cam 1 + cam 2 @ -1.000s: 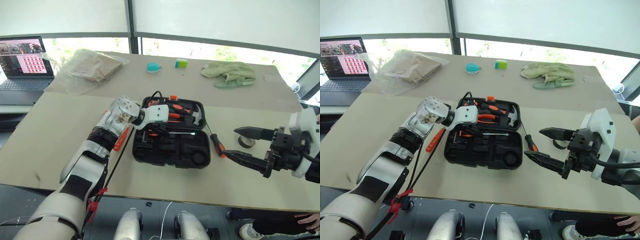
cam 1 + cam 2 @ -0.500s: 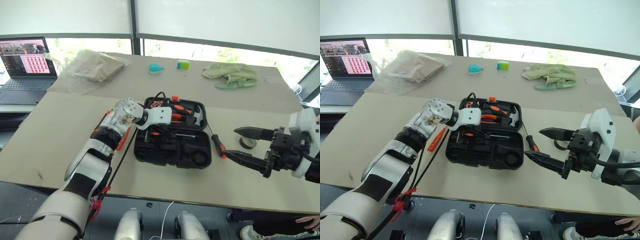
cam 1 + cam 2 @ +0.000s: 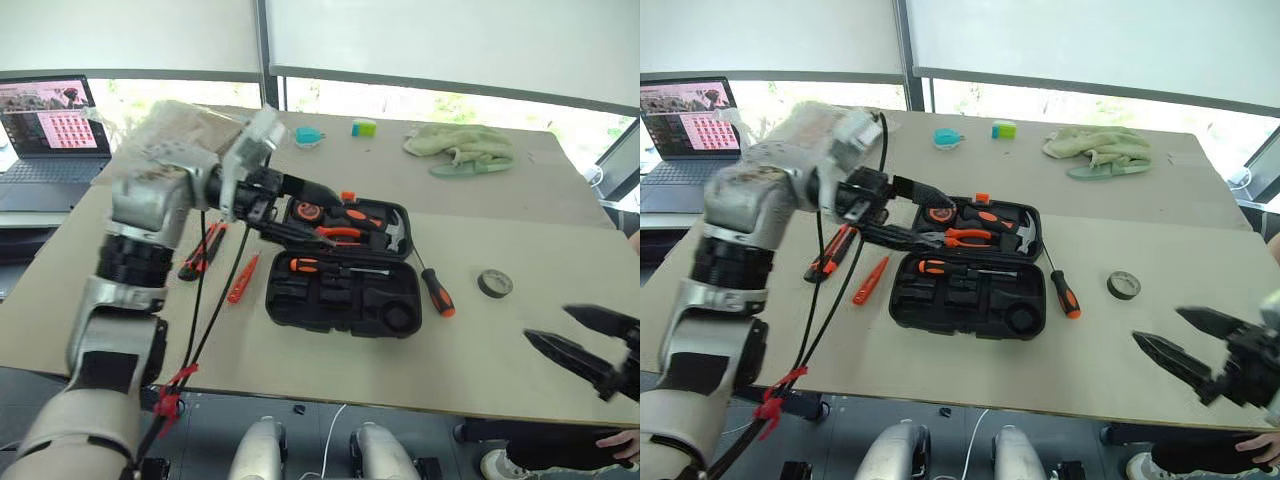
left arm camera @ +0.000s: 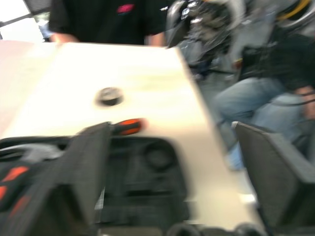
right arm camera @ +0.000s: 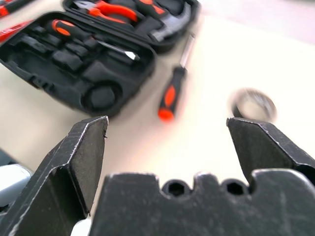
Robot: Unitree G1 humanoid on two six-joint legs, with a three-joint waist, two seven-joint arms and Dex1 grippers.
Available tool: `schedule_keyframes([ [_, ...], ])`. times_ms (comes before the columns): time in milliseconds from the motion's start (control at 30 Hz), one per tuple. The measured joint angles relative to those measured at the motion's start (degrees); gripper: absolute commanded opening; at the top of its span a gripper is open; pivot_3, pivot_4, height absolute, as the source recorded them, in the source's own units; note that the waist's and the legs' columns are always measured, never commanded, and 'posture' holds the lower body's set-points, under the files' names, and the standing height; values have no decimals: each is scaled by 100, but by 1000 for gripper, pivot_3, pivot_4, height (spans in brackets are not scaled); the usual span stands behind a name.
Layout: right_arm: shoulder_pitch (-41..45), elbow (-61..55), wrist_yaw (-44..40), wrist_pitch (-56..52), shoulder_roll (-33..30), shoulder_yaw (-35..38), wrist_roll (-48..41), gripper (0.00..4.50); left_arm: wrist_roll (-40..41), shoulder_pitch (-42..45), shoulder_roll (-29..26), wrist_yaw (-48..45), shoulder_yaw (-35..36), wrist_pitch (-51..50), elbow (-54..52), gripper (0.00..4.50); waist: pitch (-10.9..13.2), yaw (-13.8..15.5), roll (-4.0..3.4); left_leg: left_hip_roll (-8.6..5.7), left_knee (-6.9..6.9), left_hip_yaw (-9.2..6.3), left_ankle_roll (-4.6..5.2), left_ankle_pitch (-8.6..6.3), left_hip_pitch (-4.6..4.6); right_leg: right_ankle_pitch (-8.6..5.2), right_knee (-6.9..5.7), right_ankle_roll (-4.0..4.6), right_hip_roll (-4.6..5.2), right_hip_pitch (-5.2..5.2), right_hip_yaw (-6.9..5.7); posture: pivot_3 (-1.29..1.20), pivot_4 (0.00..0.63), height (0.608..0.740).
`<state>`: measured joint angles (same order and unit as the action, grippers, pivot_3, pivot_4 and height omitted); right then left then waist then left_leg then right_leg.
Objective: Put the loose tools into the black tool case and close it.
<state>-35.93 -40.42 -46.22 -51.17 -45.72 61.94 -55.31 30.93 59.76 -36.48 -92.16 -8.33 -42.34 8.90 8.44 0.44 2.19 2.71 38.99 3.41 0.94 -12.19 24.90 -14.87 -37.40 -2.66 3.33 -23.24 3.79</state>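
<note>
The black tool case lies open in the middle of the table. One black-and-orange screwdriver rests inside it, near orange-handled pliers and a hammer. Another screwdriver lies just right of the case, also seen as the screwdriver. Left of the case lie a third black-and-orange tool and the slim orange screwdriver. My left gripper hovers open above the case's back left part, holding nothing. My right gripper is open and empty, low at the table's front right.
A roll of tape sits right of the case. At the back are a green cloth, a plastic bag, two small coloured items and a laptop at far left. People sit beyond the table's right end.
My left gripper has lifted up out of the case and opened. My right gripper has pulled back toward the front right corner, still open.
</note>
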Motion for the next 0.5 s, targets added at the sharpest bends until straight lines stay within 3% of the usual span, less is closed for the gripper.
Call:
schedule_keyframes([
  [100, -358, -128, -28, 3, 250, 180, 4, 4500, 325, -15, -293, -16, -99, 8, -294, 4448, 0, -7, -1, 6, -2, 4, -1, 0, -34, -26, 29, -28, 0, 37, 0, 0, 150, 740],
  [200, -189, -135, 128, 47, 266, -114, 40, 4500, 330, -16, -312, -17, -236, 119, -338, 4448, 1, -26, 1, 6, -2, 9, -1, 0, -63, -47, 35, 4, 2, 69, 5, 0, 150, 740],
  [500, 1978, 653, 1000, 262, 90, -2930, 1053, 4500, -121, -191, -271, 34, -418, 714, -322, 4448, 7, -122, -10, 0, -17, 13, 0, 0, -51, -14, 29, 16, -7, 49, 9, 0, 150, 740],
])
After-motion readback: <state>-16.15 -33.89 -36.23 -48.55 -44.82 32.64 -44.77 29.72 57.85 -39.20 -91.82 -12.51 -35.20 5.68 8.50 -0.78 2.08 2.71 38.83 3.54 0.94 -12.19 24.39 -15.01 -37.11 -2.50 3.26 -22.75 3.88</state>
